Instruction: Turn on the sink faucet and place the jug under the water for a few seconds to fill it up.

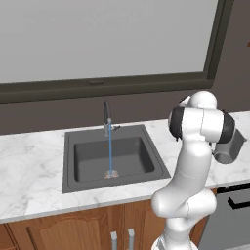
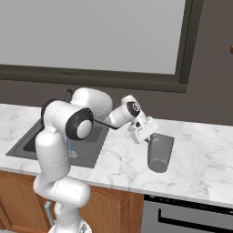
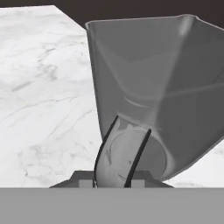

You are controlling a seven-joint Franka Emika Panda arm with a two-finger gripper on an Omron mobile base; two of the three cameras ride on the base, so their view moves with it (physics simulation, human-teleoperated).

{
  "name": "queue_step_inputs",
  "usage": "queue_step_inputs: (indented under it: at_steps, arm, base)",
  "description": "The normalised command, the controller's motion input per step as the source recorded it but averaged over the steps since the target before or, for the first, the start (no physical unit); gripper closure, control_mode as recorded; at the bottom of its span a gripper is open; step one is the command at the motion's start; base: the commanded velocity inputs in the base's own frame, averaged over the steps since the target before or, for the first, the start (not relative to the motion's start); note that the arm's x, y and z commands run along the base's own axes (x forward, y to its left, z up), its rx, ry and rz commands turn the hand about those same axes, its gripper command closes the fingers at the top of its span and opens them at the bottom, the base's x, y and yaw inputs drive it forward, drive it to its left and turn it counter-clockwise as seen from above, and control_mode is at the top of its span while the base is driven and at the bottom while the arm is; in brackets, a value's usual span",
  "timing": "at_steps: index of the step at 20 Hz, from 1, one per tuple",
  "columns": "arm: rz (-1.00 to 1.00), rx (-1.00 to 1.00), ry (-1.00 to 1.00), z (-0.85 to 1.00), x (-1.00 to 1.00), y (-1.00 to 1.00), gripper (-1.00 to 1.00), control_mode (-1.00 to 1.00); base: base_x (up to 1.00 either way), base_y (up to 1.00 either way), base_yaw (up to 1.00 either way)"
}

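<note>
The grey jug is on the marble counter to the right of the sink, and I cannot tell whether it still rests on the surface. My gripper is at its left side, shut on the jug's loop handle. In the hand view the handle runs down between the fingertips and the jug's wide body rises just beyond them. The sink faucet stands at the back of the basin. A thin blue stream of water falls from it to the drain. My arm partly hides the jug in the left base view.
White marble counter runs on both sides of the sink, under a wide window. Wooden cabinet doors sit below, with a dark appliance front under the counter at the right.
</note>
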Motion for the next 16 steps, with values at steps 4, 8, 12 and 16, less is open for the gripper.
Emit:
queue_step_inputs:
  at_steps: [4, 8, 12, 16]
  arm:
    - [0.04, 0.00, -0.13, 0.40, -0.48, 0.13, 1.00, -1.00]
    - [0.10, -0.02, -0.20, 0.62, -0.54, 0.20, 1.00, -1.00]
    - [0.21, -0.07, -0.16, 0.72, -0.46, 0.31, 1.00, -1.00]
    - [0.35, -0.09, -0.06, 0.76, -0.42, 0.50, 1.00, -1.00]
  base:
    - [0.00, 0.00, 0.00]
    - [0.00, 0.00, 0.00]
    - [0.00, 0.00, 0.00]
    - [0.00, 0.00, 0.00]
